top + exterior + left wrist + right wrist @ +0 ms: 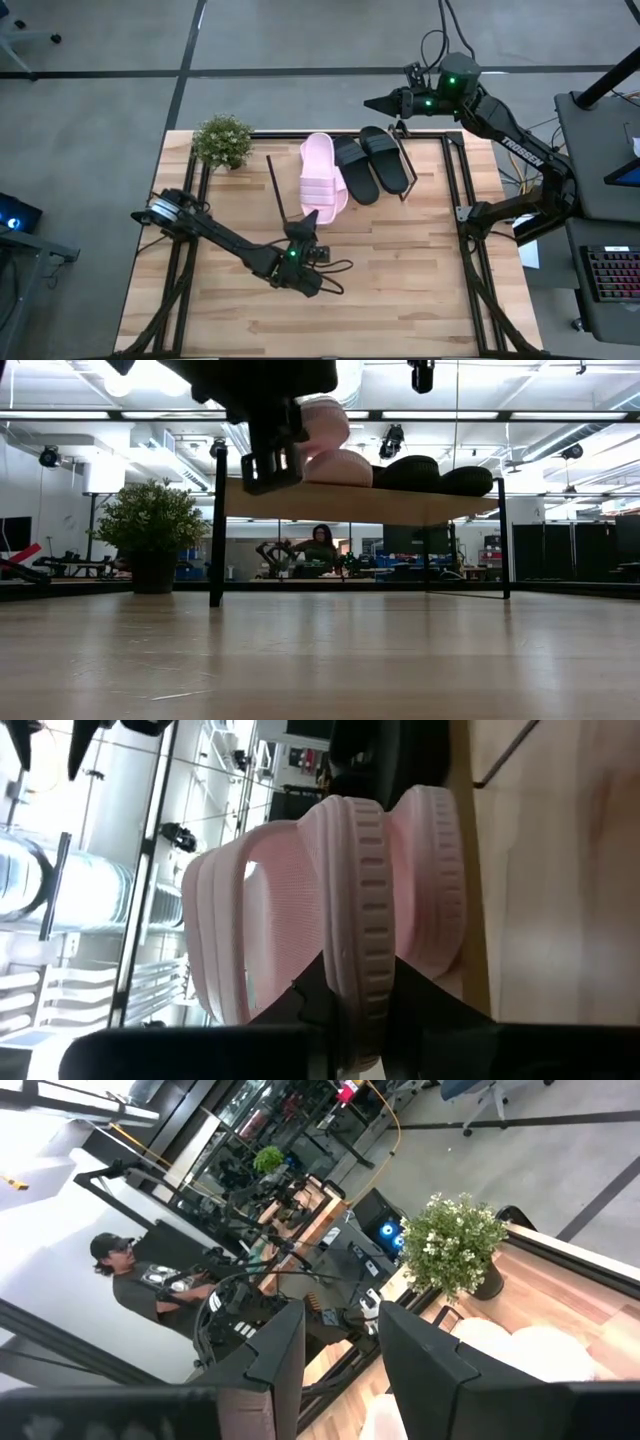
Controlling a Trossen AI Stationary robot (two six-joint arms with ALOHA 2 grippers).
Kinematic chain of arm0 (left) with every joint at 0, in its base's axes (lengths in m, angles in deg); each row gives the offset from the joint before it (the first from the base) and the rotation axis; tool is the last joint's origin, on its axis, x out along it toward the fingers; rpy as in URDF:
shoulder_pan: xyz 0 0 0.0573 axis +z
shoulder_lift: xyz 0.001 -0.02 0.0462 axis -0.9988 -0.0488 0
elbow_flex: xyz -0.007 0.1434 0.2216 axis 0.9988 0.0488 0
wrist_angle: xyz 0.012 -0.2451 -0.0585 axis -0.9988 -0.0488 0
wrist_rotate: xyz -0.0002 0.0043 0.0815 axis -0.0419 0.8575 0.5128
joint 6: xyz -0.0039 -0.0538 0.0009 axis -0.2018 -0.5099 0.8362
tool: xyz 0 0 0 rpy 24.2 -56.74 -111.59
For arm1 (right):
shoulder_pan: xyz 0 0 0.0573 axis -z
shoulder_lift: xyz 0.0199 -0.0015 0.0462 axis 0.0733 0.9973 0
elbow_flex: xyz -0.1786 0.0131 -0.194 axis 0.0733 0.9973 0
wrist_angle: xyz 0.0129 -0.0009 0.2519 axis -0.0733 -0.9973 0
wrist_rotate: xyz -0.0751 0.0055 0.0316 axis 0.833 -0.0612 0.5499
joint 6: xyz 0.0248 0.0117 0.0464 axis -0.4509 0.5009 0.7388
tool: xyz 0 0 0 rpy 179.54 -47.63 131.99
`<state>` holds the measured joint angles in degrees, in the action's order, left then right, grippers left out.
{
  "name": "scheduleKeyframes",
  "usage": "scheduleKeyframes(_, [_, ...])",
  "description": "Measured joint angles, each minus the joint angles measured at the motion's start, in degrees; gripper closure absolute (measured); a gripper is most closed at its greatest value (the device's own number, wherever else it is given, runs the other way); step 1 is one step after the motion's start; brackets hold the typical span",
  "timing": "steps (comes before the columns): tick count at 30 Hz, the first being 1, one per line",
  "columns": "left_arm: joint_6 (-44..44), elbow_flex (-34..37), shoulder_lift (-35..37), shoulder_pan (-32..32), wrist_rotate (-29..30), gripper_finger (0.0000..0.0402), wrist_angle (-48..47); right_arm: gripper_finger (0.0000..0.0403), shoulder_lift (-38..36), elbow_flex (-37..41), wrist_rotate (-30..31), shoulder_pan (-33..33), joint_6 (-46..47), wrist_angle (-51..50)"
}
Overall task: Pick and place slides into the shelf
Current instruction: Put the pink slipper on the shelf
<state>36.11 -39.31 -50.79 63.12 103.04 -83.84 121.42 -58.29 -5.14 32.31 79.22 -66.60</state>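
**Left gripper clamps a pink slide at the shelf edge**

The left gripper (308,228) is closed on the toe end of a pale pink open-toe slide sandal (360,900), holding it flat, sole down, at the near rim of the slanted light wood shelf (350,502) on its thin black rod frame. A second pale pink slide (322,172) already lies on the shelf, and two black wide-strap slides (372,160) sit just beside it, toward three o'clock. In the low view the pink and black soles line up along the board.

A small potted green plant (222,140) stands on the wooden counter (400,280) at about ten o'clock from the shelf, clear of the slides. Black cable loops hang from the left arm's wrist.

The right gripper (375,102) waits beyond the far counter edge, at one o'clock from the shelf, its fingers parted and empty. White lettering reading "TROSSEN" (524,150) runs along the right arm. A person sits at a desk in the room behind.
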Motion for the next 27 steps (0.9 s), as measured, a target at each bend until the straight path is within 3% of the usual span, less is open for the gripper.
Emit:
scheduleKeyframes(7, [-0.04, -0.26, 1.95, 0.01, 0.06, 0.0382, 0.08, 0.0281, 0.00, 0.00, 0.00, 0.00, -0.38, 0.00])
scheduleKeyframes(15, [4.10, -2.26, 4.46, -0.04, 0.05, 0.0382, 0.13, 0.0243, -0.91, 0.00, -4.04, -0.65, -6.92, 0.23])
scheduleKeyframes(23, [4.81, -3.13, 6.57, -0.52, 0.04, 0.0382, 0.72, 0.0208, -4.56, -0.02, -11.84, -6.49, -28.31, -1.40])
scheduleKeyframes(25, [4.86, -4.56, 6.86, -0.56, 0.07, 0.0382, 1.07, 0.0208, -5.82, -0.02, -10.59, -9.44, -35.63, -3.40])
scheduleKeyframes(27, [5.74, -6.04, 7.57, -0.58, 0.06, 0.0382, 1.15, 0.0211, -7.18, -0.02, -4.89, -12.82, -44.08, -6.46])
